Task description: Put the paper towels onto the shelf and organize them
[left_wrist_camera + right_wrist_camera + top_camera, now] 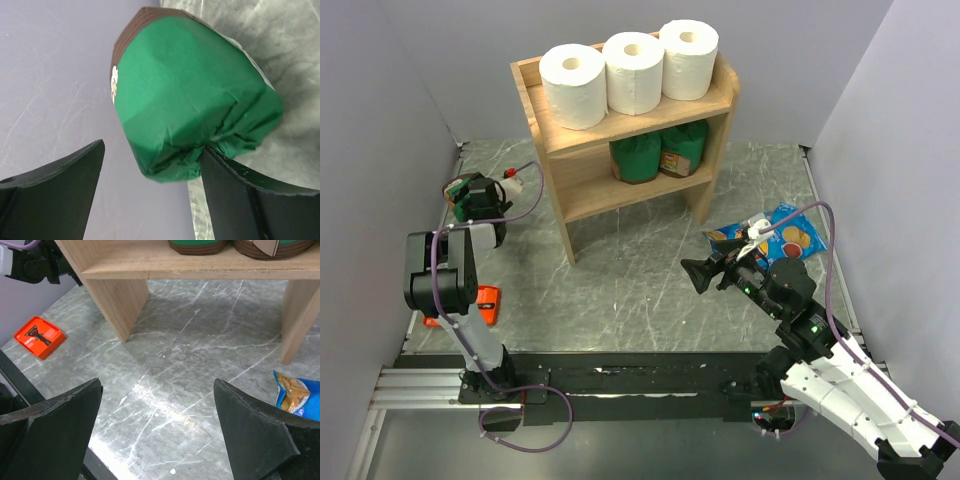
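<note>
Three white paper towels [573, 85], [633, 72], [688, 58] stand upright in a row on the top tier of the wooden shelf [705, 104]. My left gripper [463, 193] is at the far left by the wall, away from the shelf; in the left wrist view it [152, 165] is open, and a green package [190, 95] lies just ahead, touching the right finger [240, 190]. My right gripper [700, 275] is open and empty above the table, right of the shelf's front; the right wrist view [157, 390] shows only floor between its jaws.
Two green packages [636, 157], [683, 148] stand on the shelf's lower tier [150, 262]. Blue snack bags [775, 235] lie to the right of the shelf, one showing in the right wrist view [295, 395]. An orange tray [39, 336] lies at the front left. Grey walls enclose the table.
</note>
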Robot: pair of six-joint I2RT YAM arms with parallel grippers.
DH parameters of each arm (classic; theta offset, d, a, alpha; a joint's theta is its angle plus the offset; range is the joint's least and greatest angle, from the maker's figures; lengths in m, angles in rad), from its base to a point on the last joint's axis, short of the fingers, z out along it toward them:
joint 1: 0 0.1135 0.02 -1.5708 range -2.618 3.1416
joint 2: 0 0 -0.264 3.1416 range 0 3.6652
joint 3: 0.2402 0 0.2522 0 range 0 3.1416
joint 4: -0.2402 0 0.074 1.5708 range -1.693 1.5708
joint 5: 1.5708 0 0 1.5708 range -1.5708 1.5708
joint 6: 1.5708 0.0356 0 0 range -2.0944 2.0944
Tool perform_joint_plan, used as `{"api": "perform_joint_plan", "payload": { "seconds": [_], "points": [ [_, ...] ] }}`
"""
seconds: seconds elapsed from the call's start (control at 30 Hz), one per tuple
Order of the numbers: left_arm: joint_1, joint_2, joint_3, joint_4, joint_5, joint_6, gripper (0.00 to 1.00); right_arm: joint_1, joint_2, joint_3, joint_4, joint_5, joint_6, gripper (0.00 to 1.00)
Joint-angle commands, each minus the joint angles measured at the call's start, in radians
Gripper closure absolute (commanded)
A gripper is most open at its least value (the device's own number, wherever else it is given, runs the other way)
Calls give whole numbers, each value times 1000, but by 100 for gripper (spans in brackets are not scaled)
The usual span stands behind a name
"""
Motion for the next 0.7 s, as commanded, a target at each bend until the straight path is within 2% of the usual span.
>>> {"api": "perform_joint_plan", "payload": {
  "seconds": [0.0,0.3,0.47,0.53,0.67],
  "points": [
    [-3,50,48,54,-21,73,20,2,-11,-4,38,14,-13,0],
    [-3,128,54,103,-34,81,27,2,-5,-2,40,17,-15,0],
    [-11,163,48,212,-81,134,35,2,0,10,38,8,-13,0],
    [-15,166,57,229,-103,136,41,2,-2,7,38,4,-12,0],
    [-23,151,78,227,-121,102,43,2,-11,11,29,7,-15,0]
  ]
}}
